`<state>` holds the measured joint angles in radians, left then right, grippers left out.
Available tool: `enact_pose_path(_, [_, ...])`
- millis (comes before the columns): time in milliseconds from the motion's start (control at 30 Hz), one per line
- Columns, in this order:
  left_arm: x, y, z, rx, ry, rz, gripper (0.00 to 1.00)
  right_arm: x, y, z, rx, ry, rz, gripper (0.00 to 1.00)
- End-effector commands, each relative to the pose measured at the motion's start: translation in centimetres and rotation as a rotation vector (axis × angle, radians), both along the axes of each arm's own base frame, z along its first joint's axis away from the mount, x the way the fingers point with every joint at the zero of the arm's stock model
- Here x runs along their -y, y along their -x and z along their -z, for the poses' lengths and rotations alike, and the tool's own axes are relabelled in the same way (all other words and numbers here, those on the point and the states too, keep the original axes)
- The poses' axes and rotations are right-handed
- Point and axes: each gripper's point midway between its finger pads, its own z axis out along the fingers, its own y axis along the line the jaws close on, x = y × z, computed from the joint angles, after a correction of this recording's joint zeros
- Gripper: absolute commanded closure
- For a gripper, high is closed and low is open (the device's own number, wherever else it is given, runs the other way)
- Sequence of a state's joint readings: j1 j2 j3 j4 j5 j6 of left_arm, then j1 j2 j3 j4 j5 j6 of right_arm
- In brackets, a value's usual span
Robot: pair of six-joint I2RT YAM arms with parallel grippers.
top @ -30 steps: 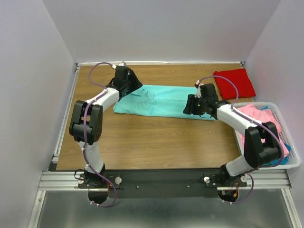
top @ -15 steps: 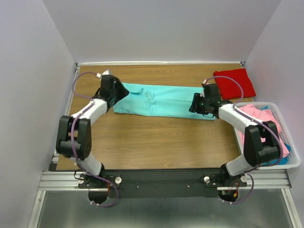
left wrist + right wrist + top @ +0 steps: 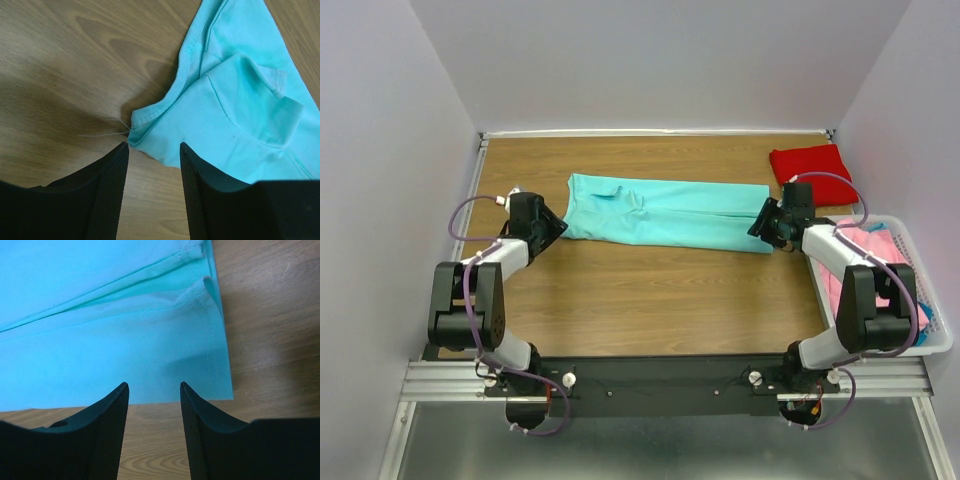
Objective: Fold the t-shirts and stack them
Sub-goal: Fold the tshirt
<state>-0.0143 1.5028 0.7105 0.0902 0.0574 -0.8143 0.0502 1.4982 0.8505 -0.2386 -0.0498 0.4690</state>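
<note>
T-shirt (image 3: pixel 665 212) on table (image 3: pixel 640 290), basket (image 3: pixel 930 348) at right

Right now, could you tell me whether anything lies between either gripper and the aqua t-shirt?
Nothing visible does. The left gripper, open, sits at the left end of the aqua t-shirt; the right gripper, also open, is just above its right end.

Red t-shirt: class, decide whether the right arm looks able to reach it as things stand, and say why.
Probably yes. The right gripper hangs open at the end of the aqua t-shirt, and the folded red t-shirt lies close beside it on the table, with nothing between them.
</note>
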Motion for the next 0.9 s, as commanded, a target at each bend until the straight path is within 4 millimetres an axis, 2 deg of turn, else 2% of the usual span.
enact_pose_path(0, [0.4,-1.0,0.7,-0.002,0.03,0.013,0.48,0.5,-0.5,-0.8,0.043,-0.02,0.044,0.48])
enact_pose_path(233, [0.4,-0.9,2.9,-0.062,0.034,0.004,0.5,1.2,-0.9,-0.5,0.048,-0.011,0.085,0.48])
enact_pose_path(367, [0.1,-0.8,3.3,-0.081,0.017,-0.006,0.58,1.9,-0.8,1.1,0.015,-0.005,0.113,0.48])
enact_pose_path(467, [-0.1,-0.6,3.4,-0.096,0.004,-0.004,0.73,2.2,-0.4,2.3,-0.015,-0.011,0.131,0.48])
enact_pose_path(500, [-0.2,-0.5,3.4,-0.099,0.001,-0.006,0.76,2.1,-0.3,2.5,-0.023,-0.012,0.134,0.48])
enact_pose_path(533, [-0.3,-0.5,3.4,-0.101,-0.008,-0.006,0.84,2.2,-0.1,3.0,-0.036,-0.011,0.136,0.48])
enact_pose_path(633, [-0.9,-0.2,3.6,-0.133,-0.048,-0.008,0.99,3.2,0.4,4.2,-0.065,0.04,0.164,0.48])
enact_pose_path(733, [-1.9,-0.2,3.3,-0.153,-0.109,-0.016,1.0,3.6,1.1,5.0,-0.089,0.066,0.172,0.48])
enact_pose_path(767, [-2.0,0.2,3.3,-0.17,-0.125,-0.014,1.0,4.7,1.7,5.6,-0.111,0.082,0.201,0.48])
enact_pose_path(867, [-2.9,1.3,3.0,-0.194,-0.175,-0.019,1.0,5.0,2.8,6.3,-0.15,0.08,0.213,0.48])
